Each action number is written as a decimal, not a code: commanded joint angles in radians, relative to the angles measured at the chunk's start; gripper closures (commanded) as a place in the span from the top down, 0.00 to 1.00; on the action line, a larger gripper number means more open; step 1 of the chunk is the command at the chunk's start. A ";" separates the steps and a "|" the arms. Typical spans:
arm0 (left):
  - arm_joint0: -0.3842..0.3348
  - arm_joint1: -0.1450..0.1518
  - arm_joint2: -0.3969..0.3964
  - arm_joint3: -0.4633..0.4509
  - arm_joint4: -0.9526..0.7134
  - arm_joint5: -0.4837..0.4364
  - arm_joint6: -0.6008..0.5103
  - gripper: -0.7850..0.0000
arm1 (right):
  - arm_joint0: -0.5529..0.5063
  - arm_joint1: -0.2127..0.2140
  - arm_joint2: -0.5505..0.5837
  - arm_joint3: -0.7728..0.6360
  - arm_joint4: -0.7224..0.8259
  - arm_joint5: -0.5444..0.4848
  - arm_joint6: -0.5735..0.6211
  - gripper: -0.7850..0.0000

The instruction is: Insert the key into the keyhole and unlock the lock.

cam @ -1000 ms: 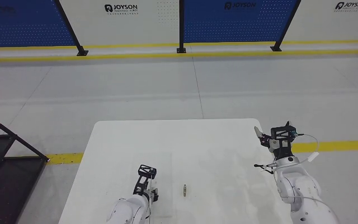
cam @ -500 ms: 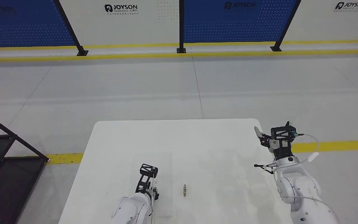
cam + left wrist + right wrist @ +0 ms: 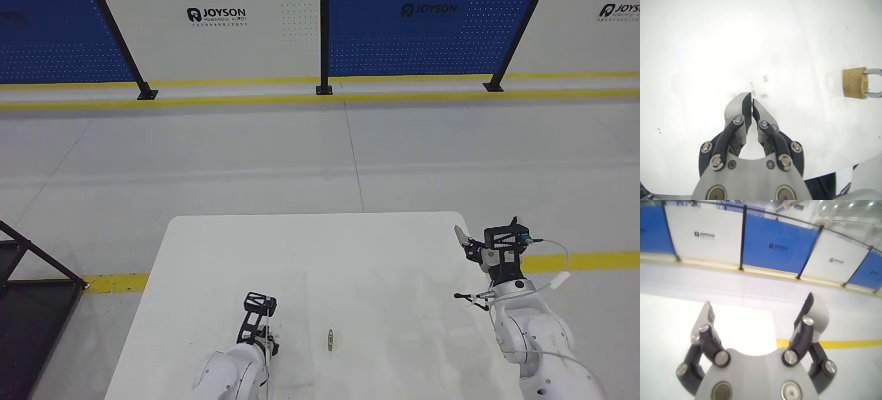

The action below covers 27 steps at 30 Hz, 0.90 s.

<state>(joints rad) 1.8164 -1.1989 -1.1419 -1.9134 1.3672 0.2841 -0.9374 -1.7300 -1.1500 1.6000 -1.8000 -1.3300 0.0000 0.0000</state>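
In the top view the white table point(image 3: 350, 250) fills the lower middle of the frame. The left gripper point(image 3: 260, 303) sits low and left of centre over it, and the brass padlock point(image 3: 328, 340) rests just to its right, near the bottom edge and apart from the gripper. The left wrist view shows the left gripper point(image 3: 752, 96) clenched. Its black pads point(image 3: 746, 106) are pressed together on a thin silvery sliver that appears to be the key point(image 3: 752, 107), though it is too small to be sure. The padlock point(image 3: 855, 83) lies on the bare table point(image 3: 696, 47) with its steel shackle pointing away from the gripper. The right gripper point(image 3: 470, 245) hangs at the table's right edge, and its wrist view shows the right gripper point(image 3: 759, 306) released, with its jaws spread wide and nothing between them.
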 commanded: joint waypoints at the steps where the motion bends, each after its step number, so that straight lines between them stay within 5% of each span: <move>1: 0.006 0.001 -0.008 -0.005 -0.003 -0.004 0.004 0.00 | 0.000 0.000 0.000 0.000 0.000 0.000 0.000 1.00; 10: 0.035 0.005 -0.037 -0.040 -0.020 -0.029 0.017 0.00 | 0.000 0.000 0.000 0.000 0.000 0.000 0.000 1.00; 17: 0.128 0.015 -0.098 -0.140 -0.101 -0.094 0.094 0.00 | 0.000 0.000 0.000 0.000 0.000 0.000 0.000 1.00; 22: 0.259 0.030 -0.164 -0.210 -0.144 -0.220 0.245 0.00 | 0.000 0.000 0.000 0.000 0.000 0.000 0.000 1.00; 27: 0.389 0.050 -0.261 -0.219 -0.211 -0.445 0.431 0.00 | 0.000 0.000 0.000 0.000 0.000 0.000 0.000 1.00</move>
<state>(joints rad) 2.1818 -1.1528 -1.3784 -2.1381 1.1655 -0.1009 -0.5529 -1.7300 -1.1500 1.6000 -1.8000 -1.3300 0.0000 0.0000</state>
